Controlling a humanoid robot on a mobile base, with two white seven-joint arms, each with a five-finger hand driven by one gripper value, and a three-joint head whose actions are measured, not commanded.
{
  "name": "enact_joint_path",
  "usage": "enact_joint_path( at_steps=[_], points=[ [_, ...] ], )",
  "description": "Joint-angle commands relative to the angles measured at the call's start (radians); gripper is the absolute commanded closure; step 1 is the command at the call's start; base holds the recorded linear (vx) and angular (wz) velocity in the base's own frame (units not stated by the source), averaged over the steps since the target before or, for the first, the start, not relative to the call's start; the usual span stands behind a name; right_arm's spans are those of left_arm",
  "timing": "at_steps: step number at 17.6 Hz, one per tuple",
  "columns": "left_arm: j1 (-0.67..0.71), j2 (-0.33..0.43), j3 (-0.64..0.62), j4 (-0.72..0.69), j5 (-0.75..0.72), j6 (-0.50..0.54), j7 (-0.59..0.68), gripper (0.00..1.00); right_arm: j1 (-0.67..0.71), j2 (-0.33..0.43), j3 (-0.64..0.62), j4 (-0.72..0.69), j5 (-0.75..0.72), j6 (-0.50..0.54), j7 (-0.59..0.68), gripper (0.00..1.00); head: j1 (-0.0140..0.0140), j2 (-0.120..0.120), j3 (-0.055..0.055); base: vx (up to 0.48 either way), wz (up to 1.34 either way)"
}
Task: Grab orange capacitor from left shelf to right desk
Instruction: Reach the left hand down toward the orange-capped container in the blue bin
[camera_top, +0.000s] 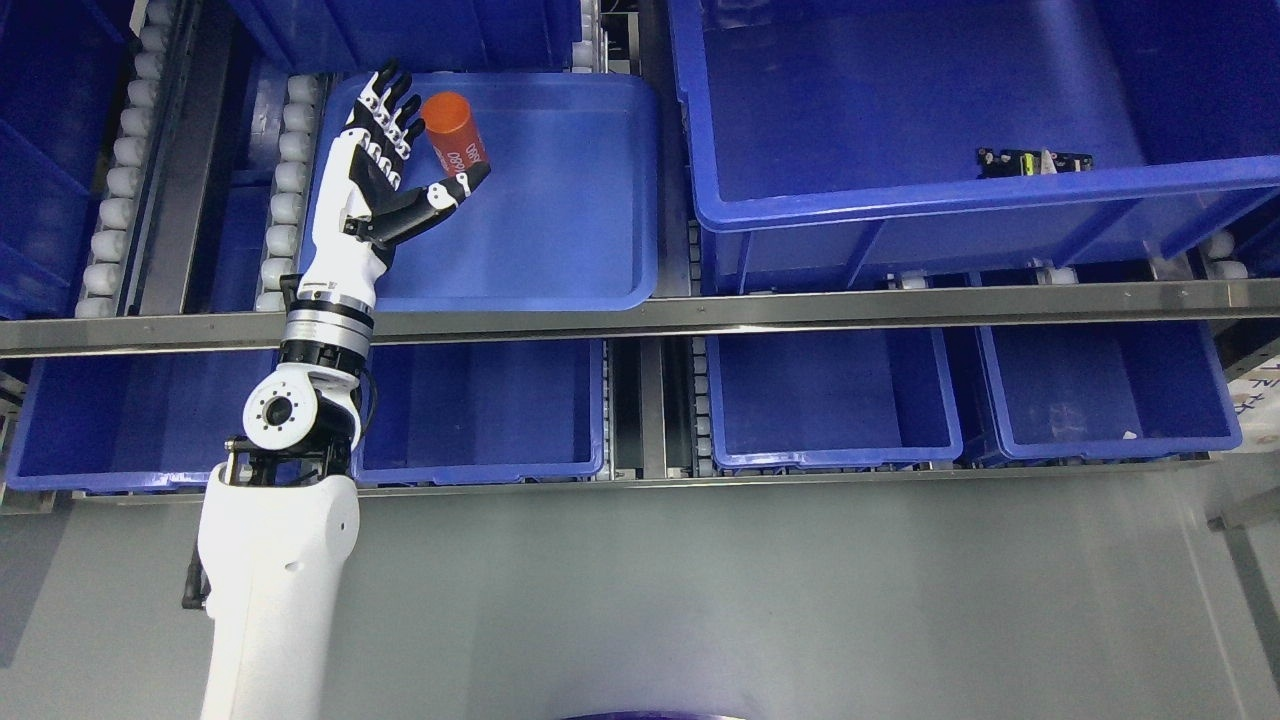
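Head view: left hand (400, 170), fingers spread and ungrasped, flanks the orange cylindrical plastic capacitor (455, 133) near the back-left corner of the shallow blue plastic tray (580, 250). Grasp, lift and transfer remain.

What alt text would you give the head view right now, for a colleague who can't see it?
The robot's left hand, fingers spread open, reaches into a blue tray on the upper shelf, right beside an orange capacitor standing upright, not yet grasped. More blue bins fill the shelf around and below; a big one at upper right holds a small dark part.
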Motion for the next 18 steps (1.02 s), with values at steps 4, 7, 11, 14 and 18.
enact_joint_path(
  at_steps=[4,7,11,14,18],
  points=[
    [-0.002,0.015,0.057,0.073,-0.031,0.008,0.002,0.00,0.023,-0.017,-0.017,-0.017,0.003,0.000,0.001,0.00,0.0000,0.000,0.000,0.003,-0.01],
    [-0.043,0.007,0.048,0.134,-0.032,0.008,-0.001,0.00,0.023,-0.017,-0.017,-0.017,0.003,0.000,0.001,0.00,0.0000,0.000,0.000,0.000,0.00],
    [-0.152,0.007,-0.018,0.298,-0.053,0.008,-0.004,0.00,0.023,-0.017,-0.017,-0.017,0.003,0.000,0.001,0.00,0.0000,0.000,0.000,0.000,0.00],
    [-0.212,0.001,-0.054,0.396,-0.073,0.008,-0.004,0.00,0.023,-0.017,-0.017,-0.017,0.003,0.000,0.001,0.00,0.0000,0.000,0.000,0.000,0.00],
    [-0.281,-0.013,-0.060,0.533,-0.101,0.002,-0.003,0.00,0.023,-0.017,-0.017,-0.017,0.003,0.000,0.001,0.00,0.0000,0.000,0.000,0.000,0.00]
  ],
)
